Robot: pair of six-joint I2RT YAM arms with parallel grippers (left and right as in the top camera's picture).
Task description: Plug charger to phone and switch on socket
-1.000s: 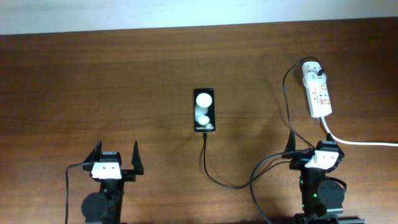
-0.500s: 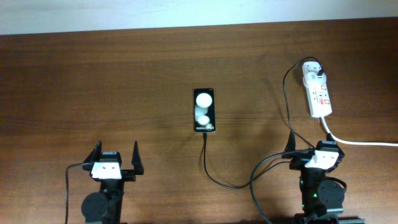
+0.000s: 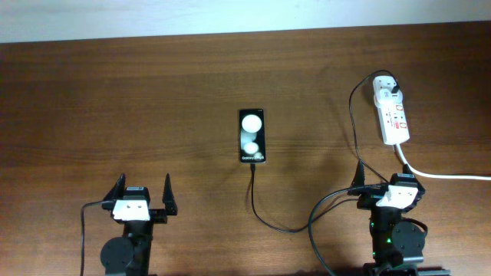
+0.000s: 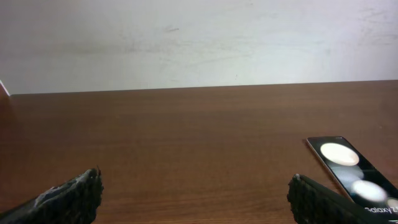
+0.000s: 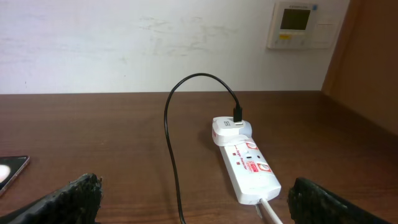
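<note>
The black phone [image 3: 252, 136] lies at the table's middle, its face showing two white spots; it also shows in the left wrist view [image 4: 351, 176]. The thin black charger cable [image 3: 261, 215] reaches the phone's near end and runs right and up to a white adapter [image 3: 385, 86] sitting in the white socket strip [image 3: 393, 115]. In the right wrist view the socket [image 5: 249, 170] lies ahead with the adapter [image 5: 231, 129] at its far end. My left gripper [image 3: 143, 196] is open and empty near the front left. My right gripper [image 3: 387, 186] is open and empty, in front of the socket.
The socket's thick white cord [image 3: 445, 175] runs off to the right edge. The black cable [image 5: 172, 155] loops across the table between the phone and the socket. A wall thermostat [image 5: 297, 23] hangs beyond the table.
</note>
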